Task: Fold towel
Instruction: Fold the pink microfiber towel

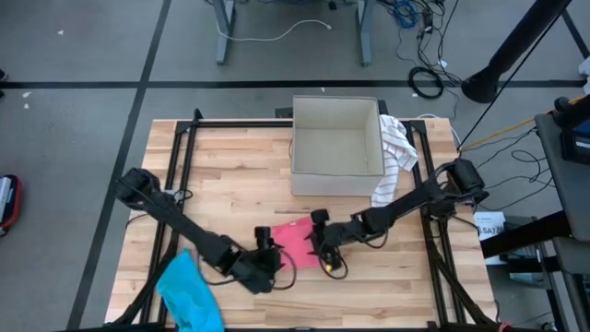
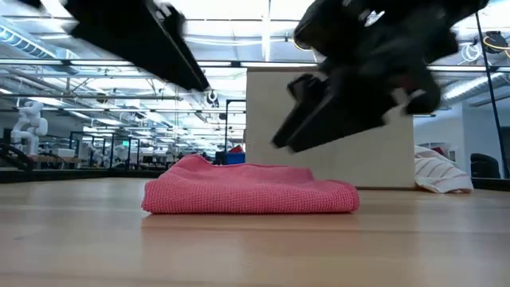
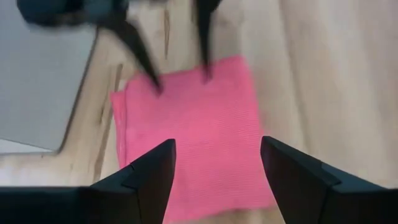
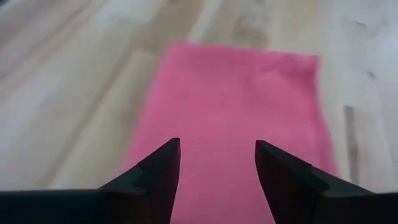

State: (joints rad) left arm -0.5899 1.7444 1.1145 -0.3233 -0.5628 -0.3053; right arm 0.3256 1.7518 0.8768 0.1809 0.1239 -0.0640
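A pink towel lies folded in a thick flat pad on the wooden table, near its front middle; it also shows in the low view. My left gripper stands open above the towel's left side, with nothing between its fingers. My right gripper stands open above the towel's right side, clear of the cloth. In the high view the left gripper and the right gripper face each other across the towel. The low view shows the right gripper hanging above the pad.
A cardboard box stands open at the table's far middle, with a white striped cloth lying on the table beside its right wall. A blue cloth lies at the near left corner. Bare wood lies to the right of the towel.
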